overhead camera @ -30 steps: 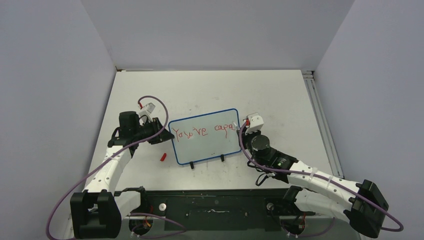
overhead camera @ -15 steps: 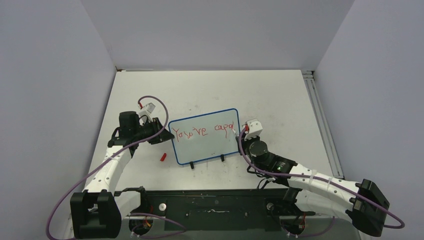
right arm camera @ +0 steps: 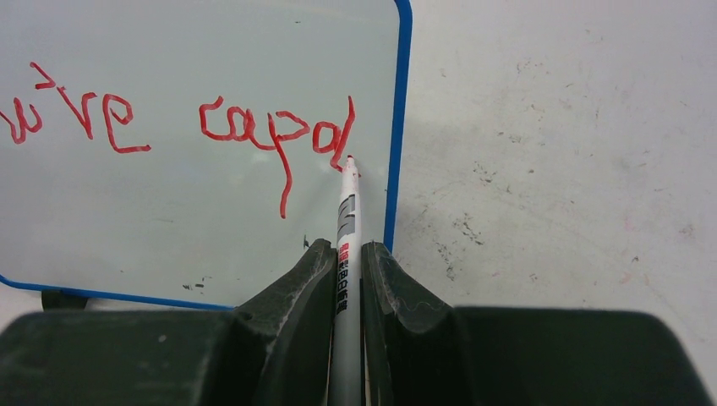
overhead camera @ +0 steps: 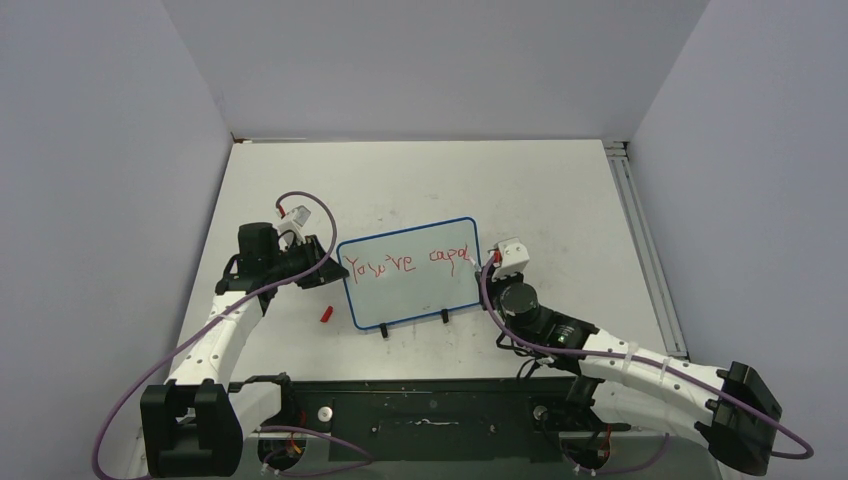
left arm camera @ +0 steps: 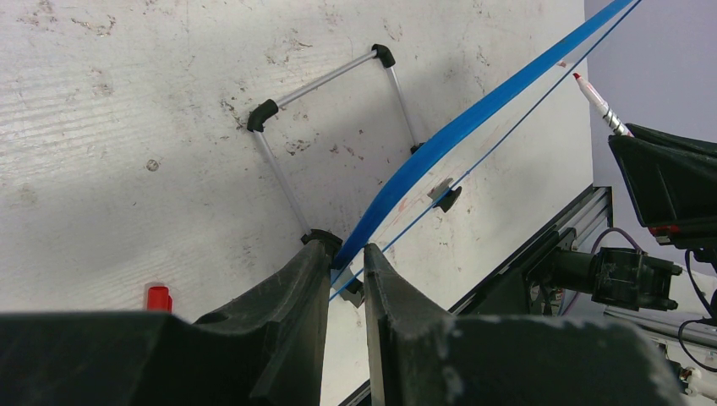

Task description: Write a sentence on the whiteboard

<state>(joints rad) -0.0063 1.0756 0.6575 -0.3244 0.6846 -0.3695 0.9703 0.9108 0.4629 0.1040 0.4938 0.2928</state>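
Note:
The whiteboard (overhead camera: 400, 297), blue-framed, stands tilted at the table's middle. Its sentence (overhead camera: 405, 262) in red reads roughly "You're capa" plus a tall stroke; the right wrist view shows the later letters (right arm camera: 270, 131). My right gripper (right arm camera: 347, 247) is shut on a white marker (right arm camera: 347, 211), whose red tip sits at the foot of the last stroke, near the board's right frame (right arm camera: 397, 127). From above, the right gripper (overhead camera: 484, 264) is at the board's right edge. My left gripper (left arm camera: 347, 249) is shut on the whiteboard's blue left edge (left arm camera: 473, 118); from above, the left gripper (overhead camera: 325, 268).
A red marker cap (overhead camera: 326, 313) lies on the table by the board's near left corner, also the red cap (left arm camera: 158, 298). The board's wire stand (left arm camera: 321, 80) rests behind it. A black base rail (overhead camera: 430, 400) runs along the near edge, a metal rail (overhead camera: 640, 240) along the right.
A tall red stroke has been added after "capa". The right gripper with the marker has drawn down toward the near side. The left arm has stayed still.

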